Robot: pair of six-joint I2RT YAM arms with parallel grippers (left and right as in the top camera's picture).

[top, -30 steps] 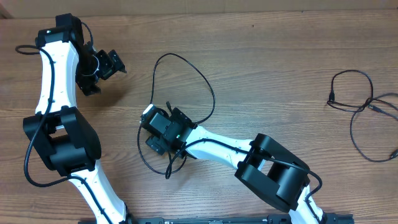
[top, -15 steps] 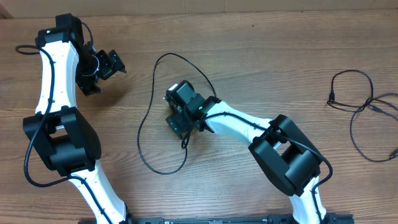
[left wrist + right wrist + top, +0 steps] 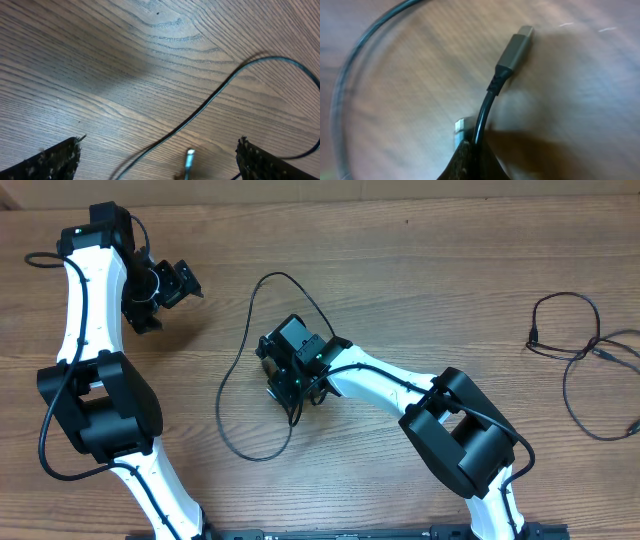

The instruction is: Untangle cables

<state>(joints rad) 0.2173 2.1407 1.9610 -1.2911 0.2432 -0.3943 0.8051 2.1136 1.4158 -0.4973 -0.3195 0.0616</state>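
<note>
Pinched shut in the right gripper (image 3: 283, 383) — the looped cable (image 3: 221, 405), just behind its plug (image 3: 516, 46), in the middle of the table (image 3: 430, 280). From the grip, running out left and far. Spread wide and empty at far left — the left gripper (image 3: 183, 282), probably nearer to that side. Well off to the right, the other cables (image 3: 585, 350).

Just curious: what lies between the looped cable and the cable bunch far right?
Overhead view: past the looped cable, only bare tabletop and the right arm.
</note>
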